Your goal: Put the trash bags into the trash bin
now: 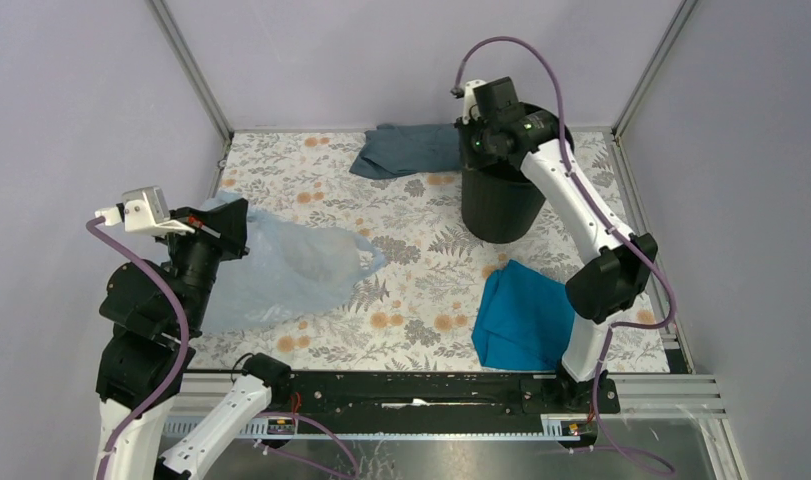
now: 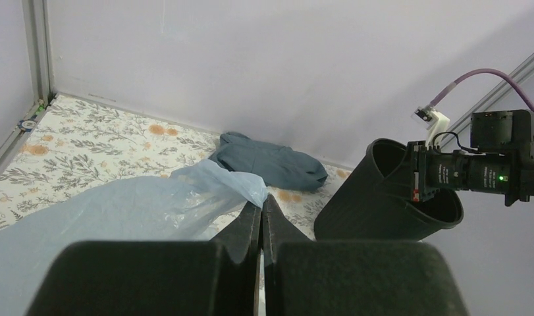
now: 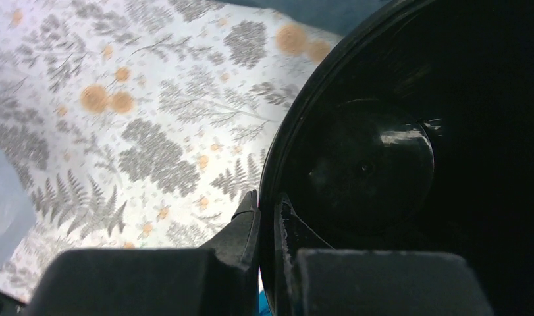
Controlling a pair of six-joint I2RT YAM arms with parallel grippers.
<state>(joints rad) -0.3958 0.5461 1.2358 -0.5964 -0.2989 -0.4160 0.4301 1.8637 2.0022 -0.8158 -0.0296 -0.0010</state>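
Observation:
The trash bag [image 1: 291, 268] is a thin, wrinkled pale blue film that hangs from my left gripper over the flowered mat at the left. My left gripper [image 1: 237, 220] is at the bag's left end. In the left wrist view its jaws are closed [image 2: 262, 201] with a fold of the bag [image 2: 139, 210] pinched at the tips. The black trash bin [image 1: 501, 200] stands at the back right. My right gripper [image 1: 476, 132] is at its far left rim. In the right wrist view it [image 3: 267, 205] is shut on the rim, one finger outside, one inside the bin [image 3: 382, 151].
A dull grey-blue cloth [image 1: 406, 150] lies at the back wall, left of the bin, and shows in the left wrist view [image 2: 270, 161]. A bright teal cloth [image 1: 526, 315] lies at the front right beside the right arm. Frame posts stand at the back corners.

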